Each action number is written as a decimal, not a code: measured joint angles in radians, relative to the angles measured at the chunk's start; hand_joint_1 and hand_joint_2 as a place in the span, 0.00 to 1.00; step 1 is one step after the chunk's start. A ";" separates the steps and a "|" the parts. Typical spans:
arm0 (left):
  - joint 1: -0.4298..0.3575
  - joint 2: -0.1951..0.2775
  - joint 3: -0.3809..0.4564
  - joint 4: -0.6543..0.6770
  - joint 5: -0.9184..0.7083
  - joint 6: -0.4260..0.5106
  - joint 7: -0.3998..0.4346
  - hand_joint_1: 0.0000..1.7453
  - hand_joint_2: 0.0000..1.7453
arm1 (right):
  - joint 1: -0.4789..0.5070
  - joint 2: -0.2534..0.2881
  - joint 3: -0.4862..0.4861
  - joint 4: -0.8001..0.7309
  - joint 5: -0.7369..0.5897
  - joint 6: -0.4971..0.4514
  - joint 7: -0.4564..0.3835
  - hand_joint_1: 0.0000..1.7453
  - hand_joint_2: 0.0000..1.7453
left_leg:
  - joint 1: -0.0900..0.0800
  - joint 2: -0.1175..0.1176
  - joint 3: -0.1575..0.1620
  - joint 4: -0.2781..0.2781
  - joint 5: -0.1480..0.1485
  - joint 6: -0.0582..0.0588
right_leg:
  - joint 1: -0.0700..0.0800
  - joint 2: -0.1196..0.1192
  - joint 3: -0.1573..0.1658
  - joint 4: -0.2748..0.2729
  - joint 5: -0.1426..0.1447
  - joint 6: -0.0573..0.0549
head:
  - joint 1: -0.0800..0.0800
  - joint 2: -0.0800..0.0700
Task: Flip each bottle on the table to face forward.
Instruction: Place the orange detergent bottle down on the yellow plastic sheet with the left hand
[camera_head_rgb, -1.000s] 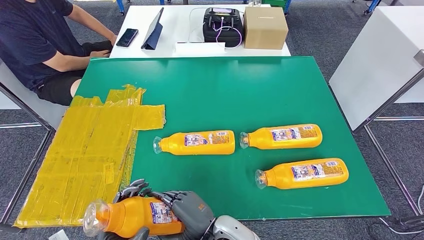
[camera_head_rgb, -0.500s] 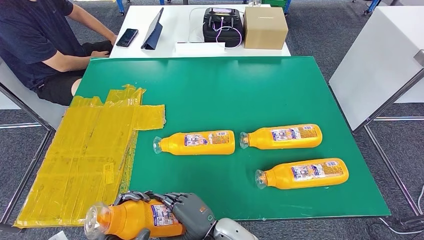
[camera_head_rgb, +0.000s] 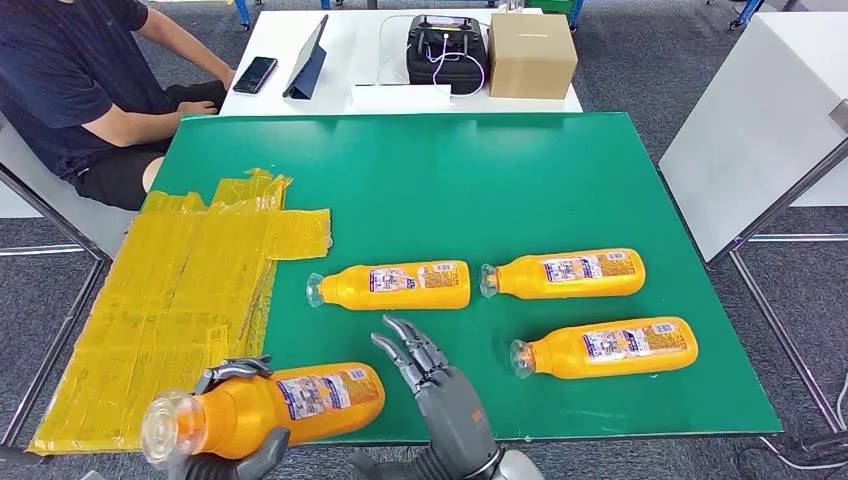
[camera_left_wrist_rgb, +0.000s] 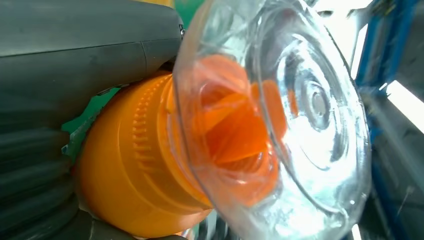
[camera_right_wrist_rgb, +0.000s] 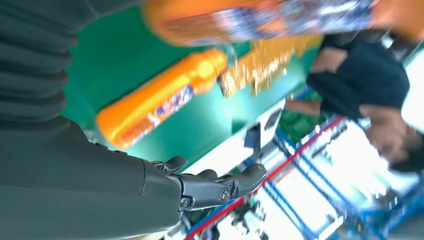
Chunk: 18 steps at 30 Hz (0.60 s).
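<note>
Orange bottle (camera_head_rgb: 262, 407) at near-left table edge, gripped around neck end by left hand (camera_head_rgb: 228, 462), clear cap (camera_left_wrist_rgb: 280, 115) pointing left, label up. Right hand (camera_head_rgb: 440, 392) just beside its base, fingers spread, holding nothing. Judged step: fourth bottle being turned and set down. Next move likely calls for lowering and release. Three other bottles (camera_head_rgb: 390, 285) lying mid-table. Left hand fingers largely hidden beneath bottle; no table contact.

Four orange bottles (camera_head_rgb: 404, 285) (camera_head_rgb: 565, 273) (camera_head_rgb: 608, 346) (camera_head_rgb: 270, 405), one cardboard box (camera_head_rgb: 532, 56), one phone (camera_head_rgb: 254, 74).
</note>
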<state>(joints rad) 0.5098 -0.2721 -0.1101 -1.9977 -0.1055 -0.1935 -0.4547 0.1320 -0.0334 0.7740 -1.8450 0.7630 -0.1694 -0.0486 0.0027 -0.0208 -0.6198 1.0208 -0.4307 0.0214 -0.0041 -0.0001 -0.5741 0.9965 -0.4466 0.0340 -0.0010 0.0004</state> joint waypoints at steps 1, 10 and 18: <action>-0.001 -0.009 0.013 -0.016 -0.013 0.009 -0.002 1.00 1.00 | 0.009 -0.005 -0.005 -0.018 0.000 -0.008 0.003 0.00 0.00 | 0.000 0.000 0.000 0.000 0.000 0.000 | 0.000 0.000 0.000 0.000 0.000 0.000 | 0.000 0.000; -0.034 -0.051 0.093 -0.087 -0.614 0.452 -0.069 1.00 1.00 | 0.062 -0.045 -0.021 -0.112 0.021 -0.055 0.022 0.00 0.00 | 0.000 0.000 0.000 0.000 0.000 0.000 | 0.000 0.000 0.000 0.000 0.000 0.000 | 0.000 0.000; -0.080 -0.046 0.089 -0.041 -0.906 0.653 0.004 1.00 1.00 | 0.075 -0.072 -0.021 -0.140 0.021 -0.066 0.025 0.00 0.00 | 0.000 0.000 0.000 0.000 0.000 0.000 | 0.000 0.000 0.000 0.000 0.000 0.000 | 0.000 0.000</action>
<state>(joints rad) 0.4302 -0.3180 -0.0207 -2.0384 -1.0117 0.4600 -0.4511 0.2069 -0.1049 0.7529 -1.9850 0.7840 -0.2351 -0.0237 0.0024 -0.0205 -0.6193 1.0209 -0.4306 0.0216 -0.0043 0.0000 -0.5740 0.9963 -0.4464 0.0342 -0.0013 0.0004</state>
